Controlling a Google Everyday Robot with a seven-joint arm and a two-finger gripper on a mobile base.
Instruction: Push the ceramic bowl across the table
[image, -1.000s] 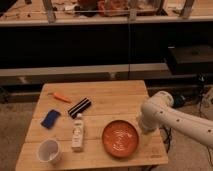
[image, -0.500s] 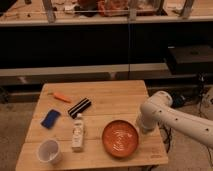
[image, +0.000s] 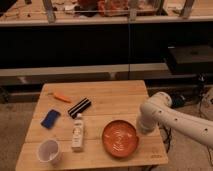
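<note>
You are looking down on the desk (image: 115, 95), a small light wooden one with a plank top, in front of dark shelving.

The robot's white arm (image: 180, 120) reaches in from 3 o'clock and bends down over the desk's right edge.

The ceramic bowl (image: 120, 138), wide, shallow and orange-red with pale rings inside, sits upright on the desk at about 5 o'clock from the desk's middle, close to the near edge.

The pincer (image: 142, 128) is at the arm's end, low over the desk at 3 o'clock from the bowl, right at its rim. It is narrow, drawn together. You cannot tell whether it touches the rim.

A white bottle (image: 77, 132) stands upright at 9 o'clock from the bowl, near it but apart.

A white cup (image: 49, 151) stands upright in the desk's 7 o'clock corner, just beside the bottle's lower end.

A black bar with pale stripes (image: 79, 107) lies at 12 o'clock from the bottle, set on a slant.

A blue flat thing (image: 50, 119) lies at 9 o'clock from the desk's middle, near the left edge.

A small orange piece (image: 62, 97) lies at about 10 o'clock, well apart from the bowl.
</note>
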